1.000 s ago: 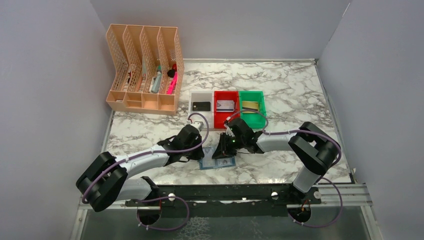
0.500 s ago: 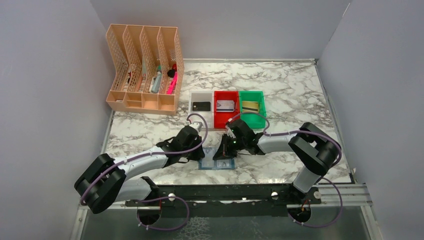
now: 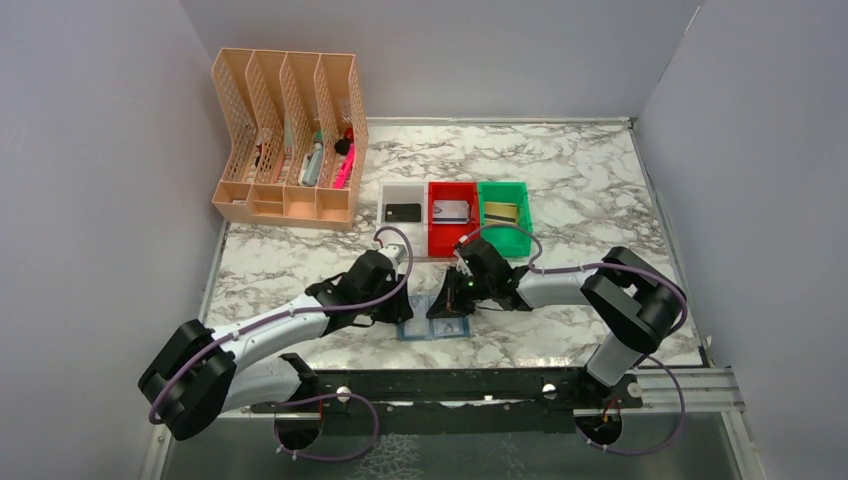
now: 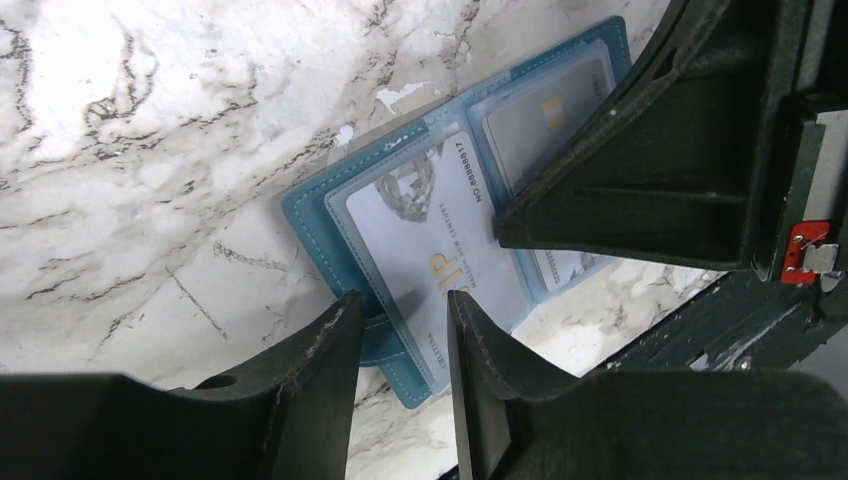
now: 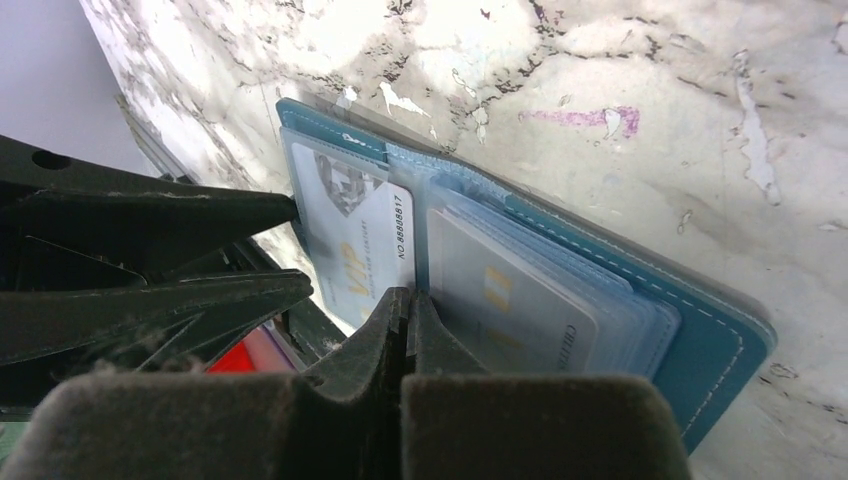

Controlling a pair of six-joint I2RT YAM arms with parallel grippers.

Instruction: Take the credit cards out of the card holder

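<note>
The blue card holder [image 3: 436, 329] lies open on the marble near the front edge. In the left wrist view it [image 4: 330, 235] holds a pale VIP card [image 4: 425, 235] in the near clear pocket and a grey card [image 4: 545, 115] in the far one. My left gripper [image 4: 404, 335] is open, and its jaws straddle the VIP card's lower edge. My right gripper [image 5: 405, 300] is shut, with its tips pressed on the holder [image 5: 700, 340] at the fold between the two pockets. Both grippers meet over the holder in the top view, left [image 3: 402, 313] and right [image 3: 446, 306].
Behind the holder stand three small bins: a white bin [image 3: 402, 196] with a black card, a red bin [image 3: 452, 192] with a silver card, and a green bin [image 3: 503, 192] with a gold card. A peach mesh file rack [image 3: 290, 135] stands at the back left.
My left arm has shifted a little to the left, its gripper staying at the holder's left edge. The right gripper and the holder have hardly moved.
</note>
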